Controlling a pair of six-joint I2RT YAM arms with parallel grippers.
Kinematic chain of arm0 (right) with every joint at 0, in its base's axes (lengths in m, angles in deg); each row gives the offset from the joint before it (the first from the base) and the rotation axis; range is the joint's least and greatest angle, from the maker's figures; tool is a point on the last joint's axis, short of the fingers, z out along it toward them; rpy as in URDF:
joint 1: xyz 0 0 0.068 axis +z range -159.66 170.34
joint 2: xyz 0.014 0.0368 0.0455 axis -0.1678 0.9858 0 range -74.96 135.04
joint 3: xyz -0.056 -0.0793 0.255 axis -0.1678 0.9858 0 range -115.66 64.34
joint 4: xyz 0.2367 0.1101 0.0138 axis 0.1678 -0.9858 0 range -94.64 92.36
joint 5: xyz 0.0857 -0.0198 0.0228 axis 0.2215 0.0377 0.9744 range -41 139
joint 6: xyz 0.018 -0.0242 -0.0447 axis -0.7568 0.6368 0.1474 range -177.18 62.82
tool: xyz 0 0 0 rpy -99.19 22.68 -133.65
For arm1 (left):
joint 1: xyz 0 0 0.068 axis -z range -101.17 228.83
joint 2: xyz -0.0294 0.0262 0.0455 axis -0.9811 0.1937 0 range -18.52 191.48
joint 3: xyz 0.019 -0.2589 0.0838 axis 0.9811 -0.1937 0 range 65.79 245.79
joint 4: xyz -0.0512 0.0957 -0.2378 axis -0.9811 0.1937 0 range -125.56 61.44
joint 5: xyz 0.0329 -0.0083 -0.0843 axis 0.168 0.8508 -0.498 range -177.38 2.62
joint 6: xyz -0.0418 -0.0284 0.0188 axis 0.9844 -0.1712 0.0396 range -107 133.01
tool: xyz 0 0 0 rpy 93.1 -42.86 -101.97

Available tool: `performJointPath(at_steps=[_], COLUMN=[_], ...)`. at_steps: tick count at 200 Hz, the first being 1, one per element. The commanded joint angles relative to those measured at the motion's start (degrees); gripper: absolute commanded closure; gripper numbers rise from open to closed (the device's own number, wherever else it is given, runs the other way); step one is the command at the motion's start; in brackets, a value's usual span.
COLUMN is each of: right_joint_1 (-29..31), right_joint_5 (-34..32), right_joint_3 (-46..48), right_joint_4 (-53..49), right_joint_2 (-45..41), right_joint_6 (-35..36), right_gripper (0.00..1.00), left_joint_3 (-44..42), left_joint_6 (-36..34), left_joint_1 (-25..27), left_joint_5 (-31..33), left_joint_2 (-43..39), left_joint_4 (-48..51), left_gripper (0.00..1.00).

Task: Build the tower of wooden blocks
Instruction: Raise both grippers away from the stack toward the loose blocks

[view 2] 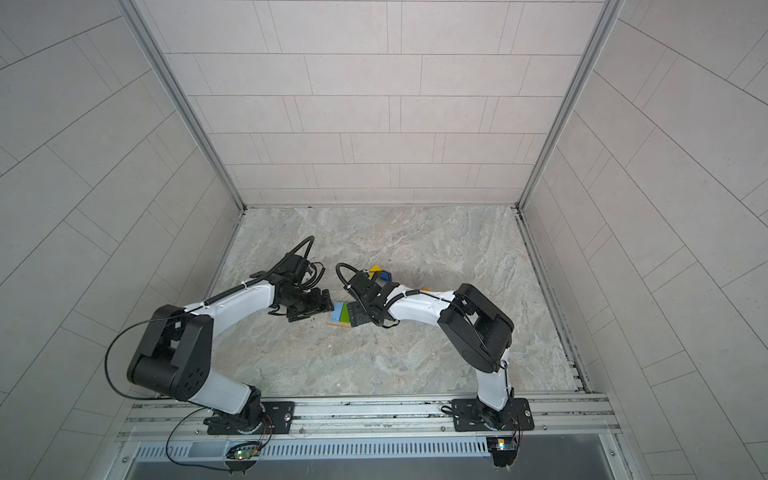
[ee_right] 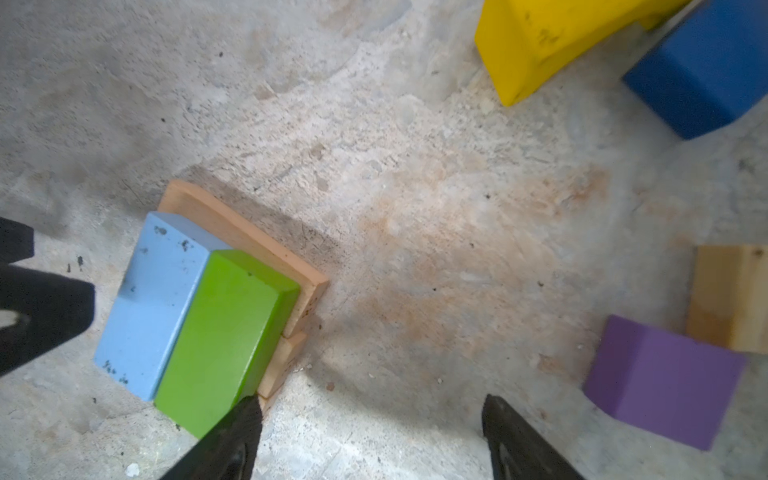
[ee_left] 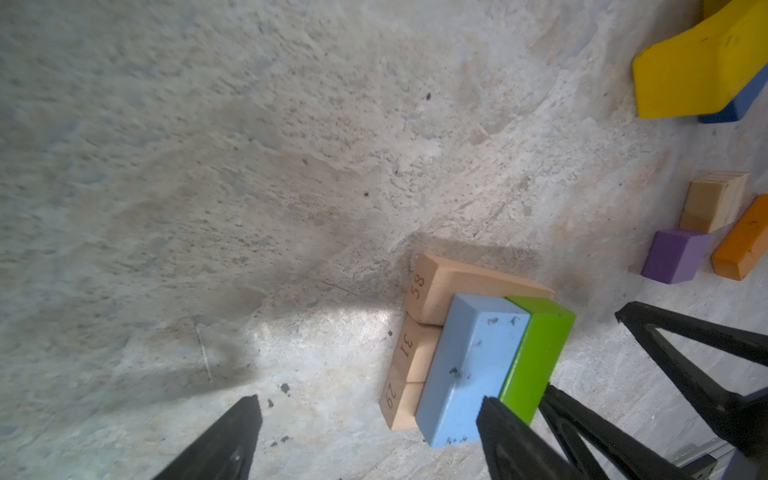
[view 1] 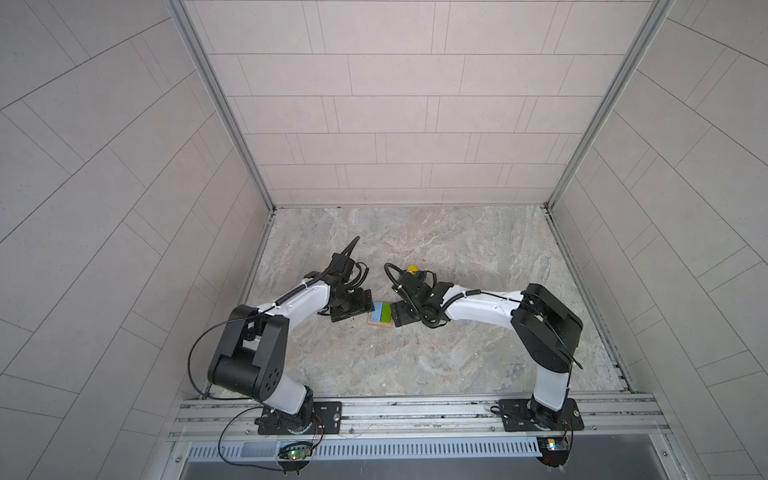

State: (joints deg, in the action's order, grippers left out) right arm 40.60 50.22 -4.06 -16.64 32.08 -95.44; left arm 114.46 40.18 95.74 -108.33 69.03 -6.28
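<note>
The tower's base stands mid-table: tan bars (ee_left: pixel 432 299) side by side, with a light-blue bar (view 1: pixel 377 312) and a green bar (view 1: pixel 387 312) lying across them. My left gripper (ee_left: pixel 370 419) is just left of the stack (view 2: pixel 340 313), open and empty, with one fingertip (ee_left: pixel 494 419) at the light-blue bar's end. My right gripper (ee_right: pixel 372 415) is just right of it, open and empty, one fingertip (ee_right: pixel 245 419) by the green bar's (ee_right: pixel 224 332) corner. Both grippers (view 1: pixel 353 307) (view 1: pixel 405 316) flank the stack in both top views.
Loose blocks lie behind the right arm: a yellow bar (ee_right: pixel 540 41) leaning on a dark-blue cube (ee_right: pixel 706 70), a purple cube (ee_right: pixel 660 382), a tan block (ee_right: pixel 731 295) and an orange bar (ee_left: pixel 744 241). Tiled walls (view 1: pixel 124 166) close in three sides.
</note>
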Motion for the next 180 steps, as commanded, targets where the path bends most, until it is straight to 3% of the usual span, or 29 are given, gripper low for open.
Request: performJointPath(at_steps=[1,180], right_joint_1=[0.45,0.46], right_joint_5=[-0.40,-1.96], right_joint_3=[-1.47,-1.07], right_joint_4=[0.11,-1.91], right_joint_2=[0.97,-3.08], right_joint_6=[-0.94,-0.40], right_gripper=[0.16,0.16], left_joint_3=[0.96,0.91], left_joint_6=[-0.49,-0.02], left_joint_1=[0.23,0.24], left_joint_5=[0.29,1.76], left_joint_2=[0.10,-1.42], left_joint_4=[0.52,1.60], left_gripper=[0.11,0.11])
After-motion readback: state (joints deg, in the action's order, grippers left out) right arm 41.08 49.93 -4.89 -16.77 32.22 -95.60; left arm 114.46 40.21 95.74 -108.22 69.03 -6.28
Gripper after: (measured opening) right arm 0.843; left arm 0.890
